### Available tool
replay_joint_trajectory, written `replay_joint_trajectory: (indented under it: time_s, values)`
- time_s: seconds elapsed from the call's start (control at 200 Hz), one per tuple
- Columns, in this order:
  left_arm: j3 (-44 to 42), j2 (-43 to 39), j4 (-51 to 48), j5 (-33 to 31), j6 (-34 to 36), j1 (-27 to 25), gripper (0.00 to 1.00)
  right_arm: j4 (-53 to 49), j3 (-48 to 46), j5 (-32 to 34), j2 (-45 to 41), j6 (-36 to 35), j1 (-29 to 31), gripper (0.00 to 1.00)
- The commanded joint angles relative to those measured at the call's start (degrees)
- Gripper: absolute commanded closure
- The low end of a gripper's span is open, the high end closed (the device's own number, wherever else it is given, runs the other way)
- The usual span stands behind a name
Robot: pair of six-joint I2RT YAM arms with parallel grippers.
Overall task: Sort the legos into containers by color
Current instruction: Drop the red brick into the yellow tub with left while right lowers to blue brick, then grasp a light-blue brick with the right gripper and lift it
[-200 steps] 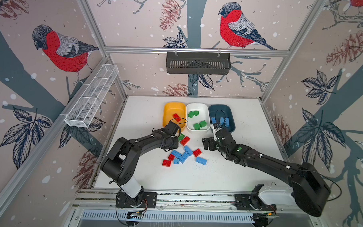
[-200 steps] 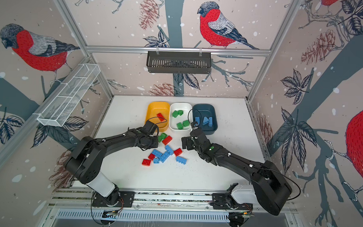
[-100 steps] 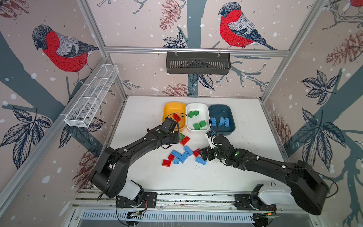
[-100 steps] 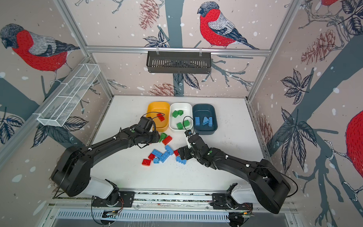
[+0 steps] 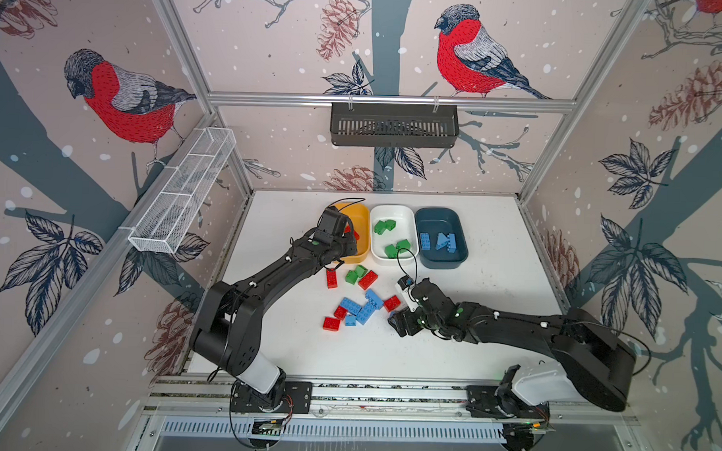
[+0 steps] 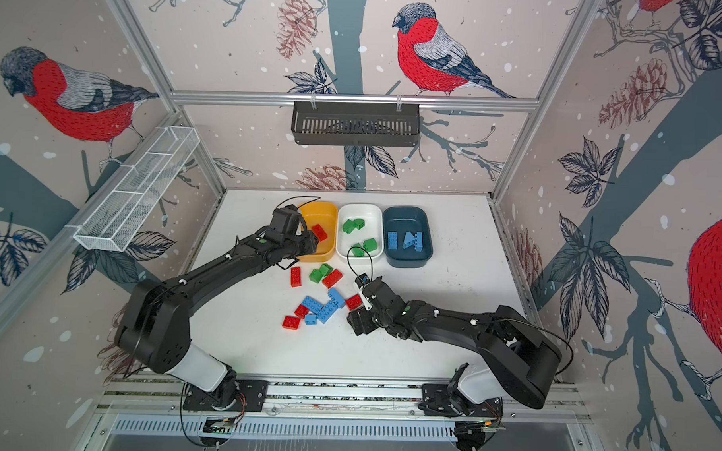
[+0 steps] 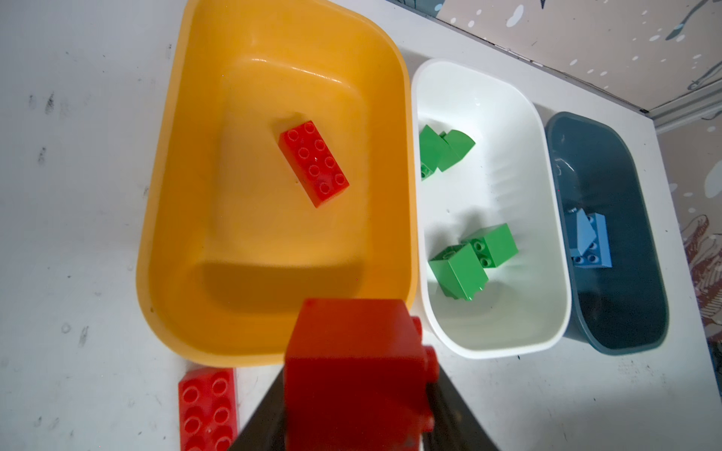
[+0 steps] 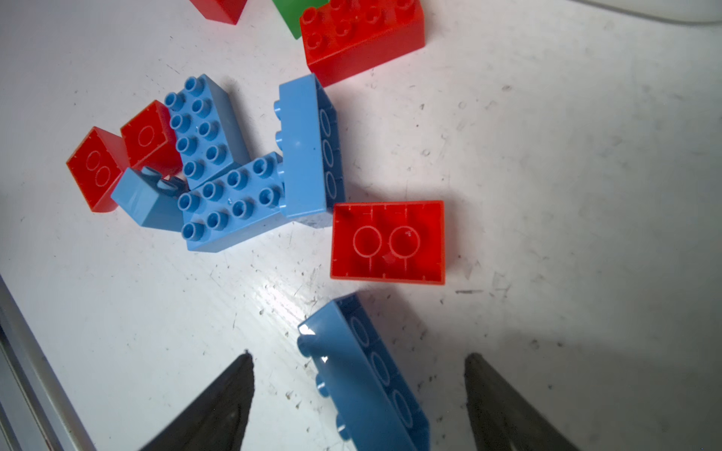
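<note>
Yellow-orange shallow plastic tub, white plastic tub, dark teal plastic tub; red studded plastic bricks, green bricks, light blue bricks; pale pink wall panels printed with red-breasted grey birds, brown pine cones

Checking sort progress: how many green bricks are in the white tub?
4. Two green bricks sit side by side at the white tub's far end, two more at its near end. None seems hidden.

High stereo pair, close wrists share legos.
</note>
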Motion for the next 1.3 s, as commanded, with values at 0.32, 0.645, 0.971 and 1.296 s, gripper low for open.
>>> replay_joint_trajectory:
  time_s: [0.32, 0.645, 0.971, 1.296]
  values:
    - [14.4, 16.1, 1.0, -5.1, 4.9, 2.6, 0.63, -2.6, 2.6, 5.3, 4.0, -2.0, 3.8, 0.27]
    - [31.9, 30.1, -6.7, -2.2, 7.7, 2.7, 0.47, -3.6, 3.1, 9.0, 5.5, -1.0, 4.2, 0.42]
    - [27.3, 25.5, -4.1, 0.7, 7.2, 2.5, 0.22, -3.6, 2.7, 10.8, 5.5, -0.4, 4.1, 0.53]
    - [21.1, 19.4, -1.8, 0.0, 7.2, 2.5, 0.05, -5.0, 2.8, 12.2, 5.4, -0.2, 4.2, 0.64]
